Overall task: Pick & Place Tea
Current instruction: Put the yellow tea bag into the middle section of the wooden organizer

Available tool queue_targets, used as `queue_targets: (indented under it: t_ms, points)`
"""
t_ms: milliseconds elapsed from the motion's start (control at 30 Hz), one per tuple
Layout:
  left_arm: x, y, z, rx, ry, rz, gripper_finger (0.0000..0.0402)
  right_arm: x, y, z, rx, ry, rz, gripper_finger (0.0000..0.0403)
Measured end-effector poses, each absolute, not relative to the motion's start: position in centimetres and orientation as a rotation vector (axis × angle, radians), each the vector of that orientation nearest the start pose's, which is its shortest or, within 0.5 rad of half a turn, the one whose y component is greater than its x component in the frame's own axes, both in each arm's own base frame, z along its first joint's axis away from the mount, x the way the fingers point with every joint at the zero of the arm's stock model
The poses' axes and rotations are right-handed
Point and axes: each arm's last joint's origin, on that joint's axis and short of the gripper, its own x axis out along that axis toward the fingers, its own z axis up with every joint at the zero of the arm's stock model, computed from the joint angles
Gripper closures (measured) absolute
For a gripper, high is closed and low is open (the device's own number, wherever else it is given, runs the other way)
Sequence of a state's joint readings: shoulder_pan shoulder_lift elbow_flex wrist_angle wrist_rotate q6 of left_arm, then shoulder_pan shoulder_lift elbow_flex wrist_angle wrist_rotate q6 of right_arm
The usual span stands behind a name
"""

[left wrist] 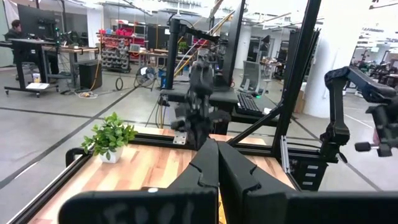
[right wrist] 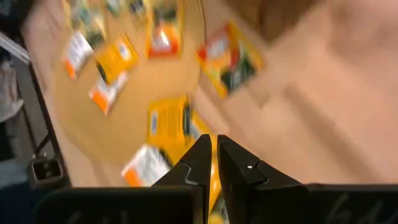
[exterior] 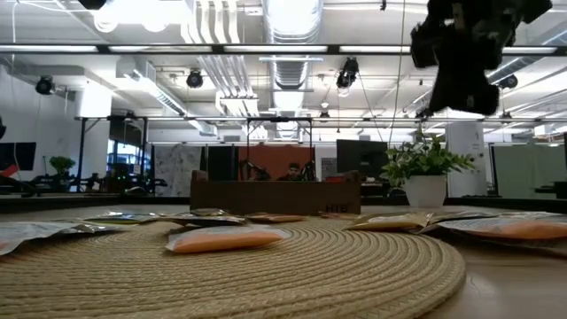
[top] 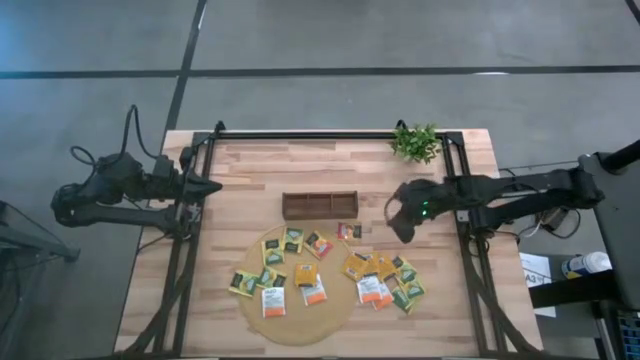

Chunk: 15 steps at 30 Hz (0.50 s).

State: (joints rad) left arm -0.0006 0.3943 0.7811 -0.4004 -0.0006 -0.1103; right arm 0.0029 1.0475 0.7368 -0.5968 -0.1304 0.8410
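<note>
Even overhead light, soft shadows. Ceiling lamps [exterior: 292, 13] blown out in low view. Right wrist view motion-blurred.

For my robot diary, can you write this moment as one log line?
left gripper: shut, parked | right gripper: shut, empty, above tea sachets | tray: empty

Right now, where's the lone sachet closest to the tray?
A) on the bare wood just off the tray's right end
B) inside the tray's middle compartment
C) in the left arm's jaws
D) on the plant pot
A: the sachet lies flat on the wood just below the right end of the tray, off the mat.
</note>
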Motion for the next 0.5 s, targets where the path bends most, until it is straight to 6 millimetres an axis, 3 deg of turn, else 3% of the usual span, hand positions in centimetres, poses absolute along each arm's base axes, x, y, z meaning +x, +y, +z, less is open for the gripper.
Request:
queue_targets:
  t_ms: [133,300,500]
  points:
    - [7.8,0.0,35.5,-0.072,-0.025,0.000,0.0401,20.9,0.7,22.7,0.995,0.993,-0.284,0.0376]
    - [8.1,0.0,36.3,-0.291,-0.096,-0.023,0.0401,21.0,0.9,21.3,1.031,1.140,-0.288,0.0369]
    - [8.2,0.0,36.9,-0.338,-0.159,-0.026,0.0401,20.2,1.3,20.6,1.092,1.277,-0.318,0.0347]
